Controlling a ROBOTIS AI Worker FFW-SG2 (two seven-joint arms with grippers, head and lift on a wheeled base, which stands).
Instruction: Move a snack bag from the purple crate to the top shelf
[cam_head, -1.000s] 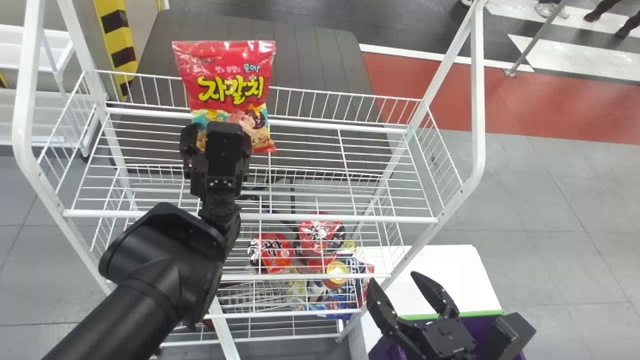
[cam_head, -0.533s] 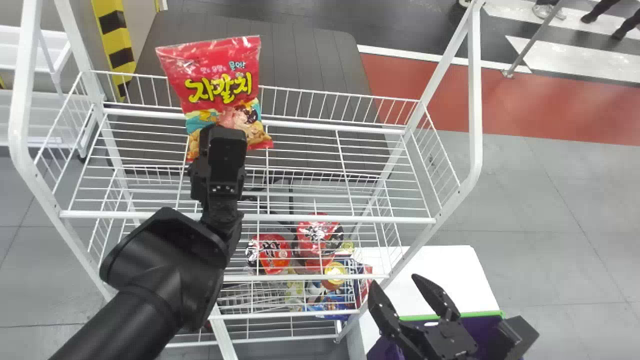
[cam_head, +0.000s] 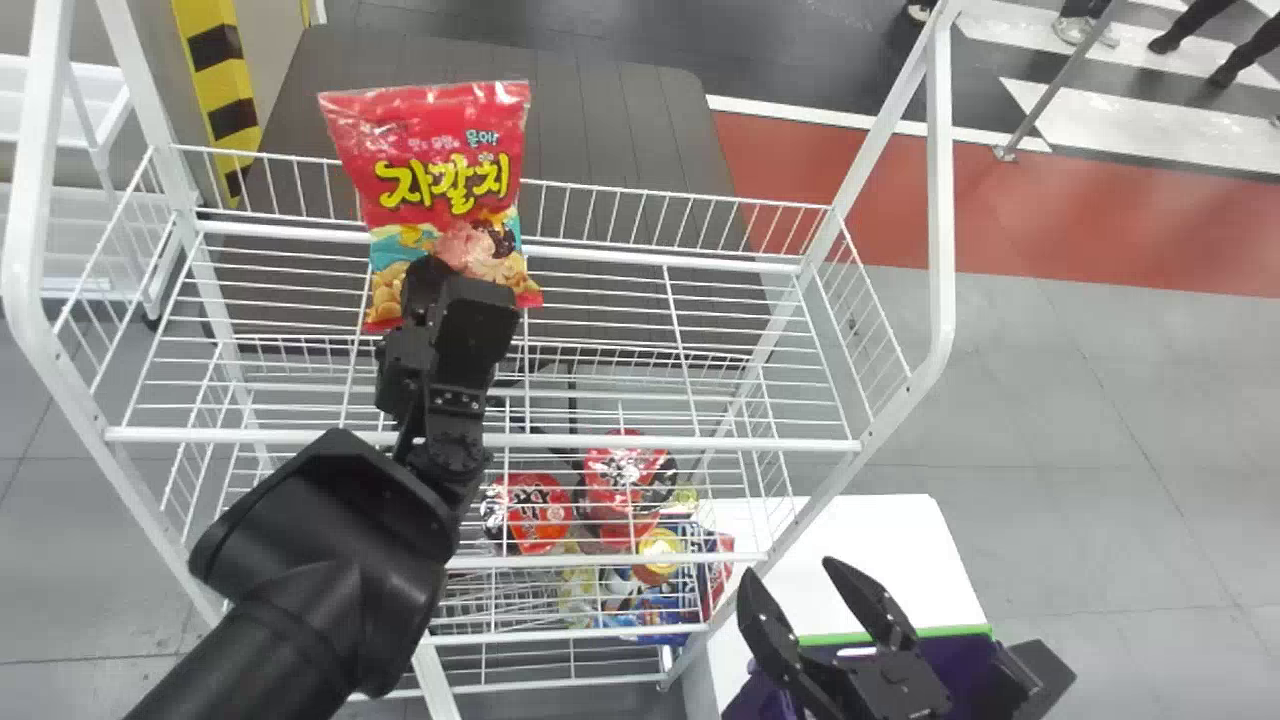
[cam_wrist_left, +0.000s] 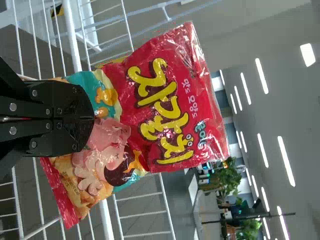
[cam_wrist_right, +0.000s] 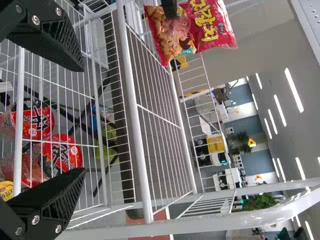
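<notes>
In the head view, at the far left, stood a white rack (cam_head: 40, 120), cut off by the edge, and a post with yellow and black stripes (cam_head: 225, 80). The left gripper (cam_head: 430, 275) was clamped on the snack bag (cam_head: 430, 150), upright over the left part of the top shelf (cam_head: 640, 441); whether the bag touched the wires could not be told. Its red front bore large yellow lettering and smaller white and blue-green print above a snack picture, whose lower part lay partly behind the black gripper. The left wrist view showed the closed fingers against the picture from close by, with ceiling lights (cam_wrist_left: 261, 76) and green plants (cam_wrist_left: 225, 177) beyond the bag. In the right wrist view, the picture's edge cut off part of the bag. Right of the left arm in the head view, on a lower level, red noodle cups (cam_head: 537, 512) sat behind the wires; the right wrist view gave their bold dark lettering more clearly. Beside them lay smaller packets (cam_head: 650, 610), too broken up by wires to make out. At the near right, the right gripper (cam_head: 788, 572) held its fingers apart in front of a white table (cam_head: 870, 540) and the green-rimmed purple crate (cam_head: 965, 650), which was partly covered and ran off the bottom edge.
</notes>
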